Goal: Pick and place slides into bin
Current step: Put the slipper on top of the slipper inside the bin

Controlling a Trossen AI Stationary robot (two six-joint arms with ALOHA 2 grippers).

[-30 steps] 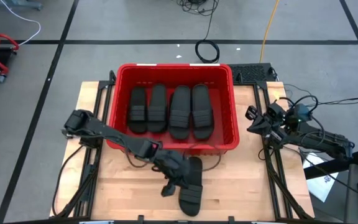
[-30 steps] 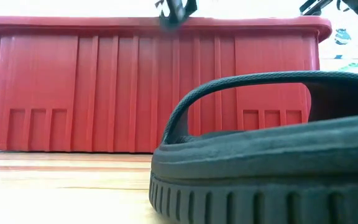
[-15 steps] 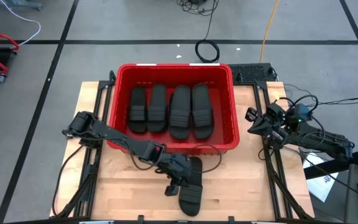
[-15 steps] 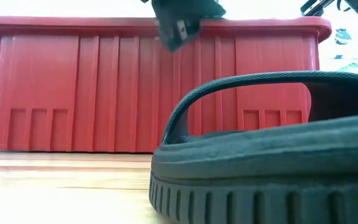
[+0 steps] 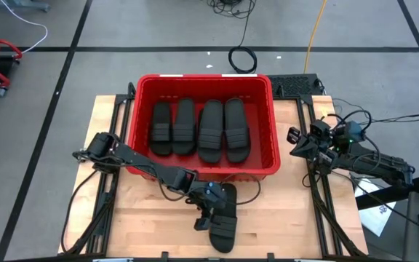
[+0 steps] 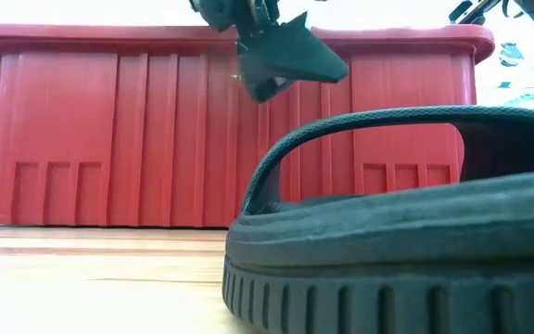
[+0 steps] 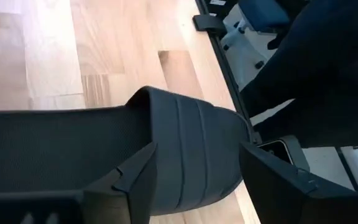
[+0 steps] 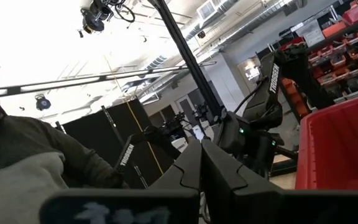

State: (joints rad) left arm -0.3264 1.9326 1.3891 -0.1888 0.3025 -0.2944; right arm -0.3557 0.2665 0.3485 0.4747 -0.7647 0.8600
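Matte black slides (image 5: 224,218) with ribbed straps, red bin (image 5: 204,81), pale wood table (image 5: 144,218).

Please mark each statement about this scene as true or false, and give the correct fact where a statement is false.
1. Four slides lie inside the bin. True.
2. One slide lies on the table in front of the bin. True.
3. The left gripper is shut on that slide. False: its fingers stand open on either side of the strap, not closed on it.
4. The right gripper hovers over the bin. False: it waits beside the bin, at the table's right edge, shut.
5. The bin is blue. False: it is red.
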